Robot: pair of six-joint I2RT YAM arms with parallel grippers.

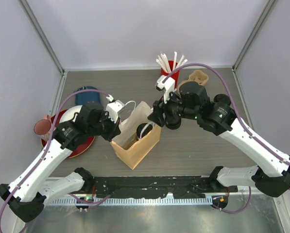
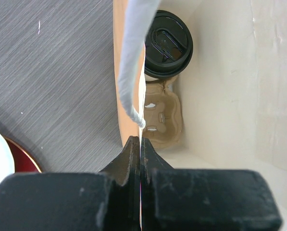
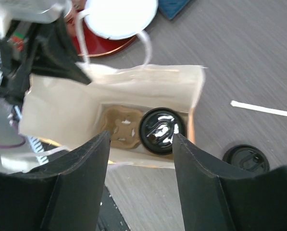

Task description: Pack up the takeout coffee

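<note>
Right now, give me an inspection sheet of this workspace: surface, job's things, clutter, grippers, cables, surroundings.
Surface: grey table; no spill seen.
Job's things: bag stands open; carrier lies in its bottom; one cup, lidded, sits in it, the slot beside it empty; second coffee not seen.
Clutter: lid and stick loose near the bag; plate, pink cup and blue item at left; straw cup and spare carrier at back.
Grippers: left gripper shut on the bag's rim; right gripper open above the bag, holding nothing.
Cables: a purple cable arcs over each arm.
Surroundings: white walls; nothing else seen.
</note>
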